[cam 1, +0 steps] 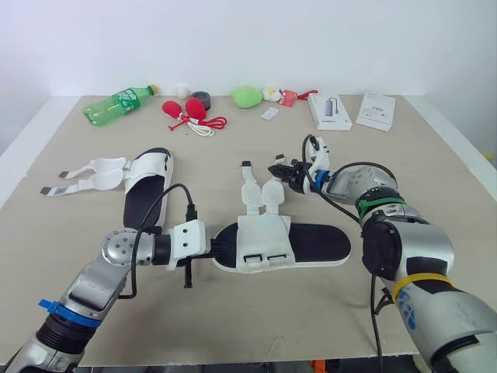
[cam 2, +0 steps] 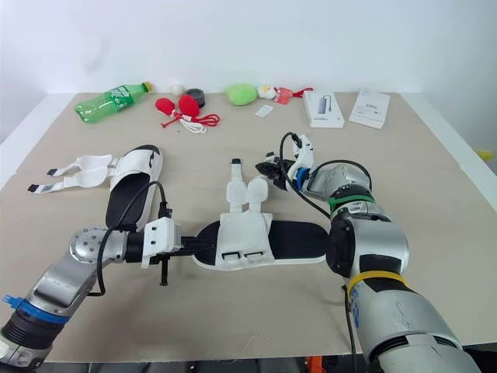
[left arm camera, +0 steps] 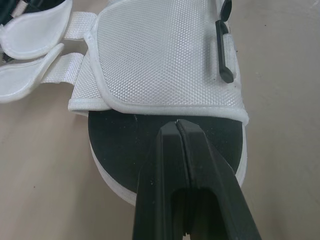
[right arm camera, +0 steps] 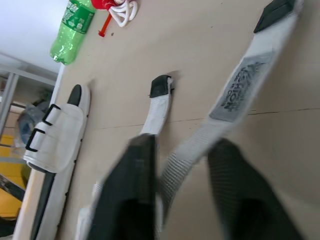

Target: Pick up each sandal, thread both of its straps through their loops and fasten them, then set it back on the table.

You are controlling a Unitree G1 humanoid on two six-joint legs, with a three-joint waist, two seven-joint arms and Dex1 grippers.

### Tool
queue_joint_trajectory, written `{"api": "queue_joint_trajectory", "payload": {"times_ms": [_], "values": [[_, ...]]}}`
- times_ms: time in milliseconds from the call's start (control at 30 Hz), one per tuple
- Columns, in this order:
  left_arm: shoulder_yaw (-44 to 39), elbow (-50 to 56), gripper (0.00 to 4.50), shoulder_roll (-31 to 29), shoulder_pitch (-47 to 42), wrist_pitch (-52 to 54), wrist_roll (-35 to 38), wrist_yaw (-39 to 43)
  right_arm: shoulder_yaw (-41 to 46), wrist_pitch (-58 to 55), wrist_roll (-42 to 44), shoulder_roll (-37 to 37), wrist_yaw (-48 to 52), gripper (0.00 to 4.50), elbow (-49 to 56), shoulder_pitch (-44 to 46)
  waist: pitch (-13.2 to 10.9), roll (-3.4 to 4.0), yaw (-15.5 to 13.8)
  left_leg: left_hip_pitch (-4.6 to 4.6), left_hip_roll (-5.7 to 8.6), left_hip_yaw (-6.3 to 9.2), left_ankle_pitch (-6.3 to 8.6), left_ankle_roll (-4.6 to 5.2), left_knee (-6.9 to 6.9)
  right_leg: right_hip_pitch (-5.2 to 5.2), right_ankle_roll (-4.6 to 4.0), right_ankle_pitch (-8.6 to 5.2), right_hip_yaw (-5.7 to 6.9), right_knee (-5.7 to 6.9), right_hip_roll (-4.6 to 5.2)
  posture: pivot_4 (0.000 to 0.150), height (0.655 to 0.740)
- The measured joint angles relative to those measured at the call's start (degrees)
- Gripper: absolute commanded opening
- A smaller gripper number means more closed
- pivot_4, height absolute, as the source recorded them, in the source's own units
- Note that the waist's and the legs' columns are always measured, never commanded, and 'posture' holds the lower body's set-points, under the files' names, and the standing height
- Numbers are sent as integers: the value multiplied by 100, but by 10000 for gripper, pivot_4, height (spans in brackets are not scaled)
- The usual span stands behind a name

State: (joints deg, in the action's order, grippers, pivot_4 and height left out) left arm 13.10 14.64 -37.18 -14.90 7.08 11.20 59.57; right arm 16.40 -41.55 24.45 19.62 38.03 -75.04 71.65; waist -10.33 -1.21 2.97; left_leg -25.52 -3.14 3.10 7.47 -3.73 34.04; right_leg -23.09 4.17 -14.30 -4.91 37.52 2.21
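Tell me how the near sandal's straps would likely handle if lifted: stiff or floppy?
Probably fairly stiff: the strap between the right fingers rises off the table, holding its own curve, so it would likely stick out from the right gripper. The sandal looks thin and light, so tugging might drag it.

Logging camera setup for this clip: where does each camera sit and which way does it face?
Left eye: head, facing forward and down over the table, near sandal, far sandal, both arms.
Right eye: beside it, sharing that scene.
Left wrist: along the shut left gripper onto the near sandal's sole.
Right wrist: along the open right gripper, a strap between its fingers, bottle beyond.
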Motion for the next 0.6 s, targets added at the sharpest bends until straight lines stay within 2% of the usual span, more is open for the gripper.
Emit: {"api": "queue_joint_trajectory", "payload": {"times_ms": [33, 100, 200, 267, 333, 400, 500, 567, 600], "values": [[0, 6, 0, 0, 8, 0, 0, -13, -37, 59, -89, 0, 183, 1584, 1, 0, 0, 0, 0, 0, 0, 0, 0, 0, 0, 0, 0, 0, 0, 0, 0, 1500, 7400], [0, 9, 0, 0, 18, 0, -1, -21, -75, 179, -194, 0, 505, 639, 2, 1, -1, 1, 0, 0, 0, 0, 0, 0, 0, -1, 1, 0, 0, 0, 0, 1500, 7400], [0, 9, 0, 0, 21, -17, -1, -21, -214, 506, -356, 2, 1098, 639, 52, 7, -2, 4, 1, 0, 0, 0, 0, 0, 0, -2, 3, -2, -1, 1, -1, 1500, 7400], [0, 7, 0, -1, 20, -50, -4, -17, -524, 1045, -591, 3, 2091, 639, 316, 7, -6, 9, 2, 0, -1, 0, 0, 0, 0, -3, 5, -3, 0, 3, -2, 1500, 7400], [0, 7, 0, -2, 20, -52, -4, -15, -637, 1308, -675, 4, 2485, 639, 464, 6, -9, 14, 1, 0, -2, 0, 0, 0, 0, -4, 6, -3, 0, 6, -3, 1500, 7400], [1, -2, 0, -2, 14, -58, -4, -11, -978, 2414, -861, 1, 3454, 639, 1127, -272, -9, 15, 0, 0, -6, 1, 1, -1, 0, -4, 9, -7, 2, 8, -7, 1500, 7400], [4, -28, 0, -1, -11, -91, -6, -1, -1150, 4087, -806, -123, 4530, 639, 2472, -1258, -8, 14, -16, 0, -8, 6, 1, -2, 0, 0, 11, -11, 7, 11, -8, 1500, 7400], [6, -39, 0, 0, -22, -95, -6, 0, -1196, 4453, -777, -147, 4741, 639, 2726, -1519, -9, 14, -19, 1, -9, 6, 0, -3, 1, 0, 10, -10, 7, 13, -8, 1500, 7400], [2, -56, 0, -4, -28, -98, -7, 2, -1257, 5100, -767, -169, 4998, 639, 3103, -1923, -10, 16, -23, 1, -9, 5, 0, -4, 4, 1, 9, -10, 6, 15, -8, 1500, 7400]]}}
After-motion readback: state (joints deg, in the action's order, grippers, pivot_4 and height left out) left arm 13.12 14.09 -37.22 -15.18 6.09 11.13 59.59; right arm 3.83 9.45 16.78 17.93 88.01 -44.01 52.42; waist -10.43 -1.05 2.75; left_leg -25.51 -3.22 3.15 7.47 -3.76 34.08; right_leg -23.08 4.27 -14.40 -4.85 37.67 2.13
